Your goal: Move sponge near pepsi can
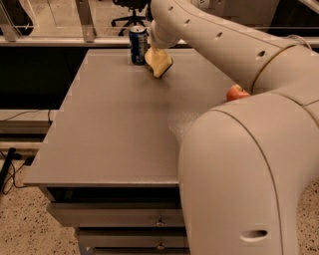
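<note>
The pale yellow sponge is tilted at my gripper at the far end of the grey table. Its lower corner is at or just above the tabletop. The dark blue pepsi can stands upright just left of the sponge, a small gap apart, near the table's back edge. My gripper reaches down from the upper right and is opening at the sponge's top; the fingers are mostly hidden by the wrist and the sponge.
A red apple sits at the table's right side, partly hidden behind my arm, which fills the right half of the view. Drawers are below the front edge. An office chair and rail stand behind.
</note>
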Robot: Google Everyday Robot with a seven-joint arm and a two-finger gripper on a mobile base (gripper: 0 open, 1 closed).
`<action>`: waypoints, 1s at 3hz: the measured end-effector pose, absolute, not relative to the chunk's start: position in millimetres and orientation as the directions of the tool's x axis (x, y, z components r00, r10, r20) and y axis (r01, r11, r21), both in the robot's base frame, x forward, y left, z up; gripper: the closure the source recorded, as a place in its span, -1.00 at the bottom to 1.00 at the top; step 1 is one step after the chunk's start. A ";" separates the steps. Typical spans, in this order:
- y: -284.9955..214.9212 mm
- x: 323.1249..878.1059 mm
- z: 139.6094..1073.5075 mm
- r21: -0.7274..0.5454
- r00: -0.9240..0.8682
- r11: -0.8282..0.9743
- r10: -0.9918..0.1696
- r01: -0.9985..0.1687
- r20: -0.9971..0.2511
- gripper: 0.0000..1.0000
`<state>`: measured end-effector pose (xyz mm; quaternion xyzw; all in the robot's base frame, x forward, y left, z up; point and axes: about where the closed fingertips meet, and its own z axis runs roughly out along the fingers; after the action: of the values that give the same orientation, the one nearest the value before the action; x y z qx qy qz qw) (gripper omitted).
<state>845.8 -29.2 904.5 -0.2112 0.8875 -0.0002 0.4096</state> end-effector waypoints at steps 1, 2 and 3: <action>-35.6 847.6 894.7 -0.179 -0.596 0.915 -0.375 -0.362 -0.710 -0.41; -40.3 847.3 890.3 -0.184 -0.606 0.917 -0.375 -0.355 -0.701 -0.88; -50.8 846.1 892.9 -0.190 -0.602 0.920 -0.370 -0.342 -0.708 -1.00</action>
<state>846.1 -50.8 892.9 -0.1987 0.8949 -0.0173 0.3992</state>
